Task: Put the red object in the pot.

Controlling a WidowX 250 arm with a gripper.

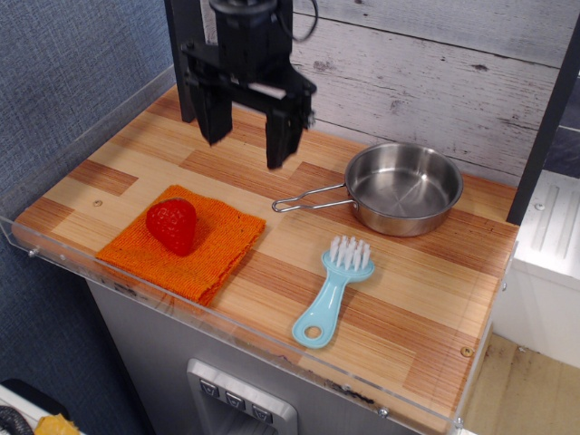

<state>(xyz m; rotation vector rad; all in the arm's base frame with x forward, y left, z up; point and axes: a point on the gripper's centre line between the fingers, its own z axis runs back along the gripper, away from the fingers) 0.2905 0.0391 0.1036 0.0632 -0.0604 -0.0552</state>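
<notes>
A glossy red strawberry (pixel 172 225) sits on a flat orange knitted cloth (pixel 184 239) at the front left of the wooden table. The shiny steel pot (pixel 404 188) stands at the right rear, its wire handle (pixel 308 198) pointing left. My black gripper (pixel 244 150) hangs open above the table's rear middle, up and to the right of the strawberry and left of the pot. Nothing is between its fingers (pixel 279 138).
A light-blue brush (pixel 333 290) lies in front of the pot, bristles toward it. A clear acrylic rim (pixel 227 331) edges the table's front and left. A dark post (pixel 186 63) stands at the back left, and a plank wall runs behind.
</notes>
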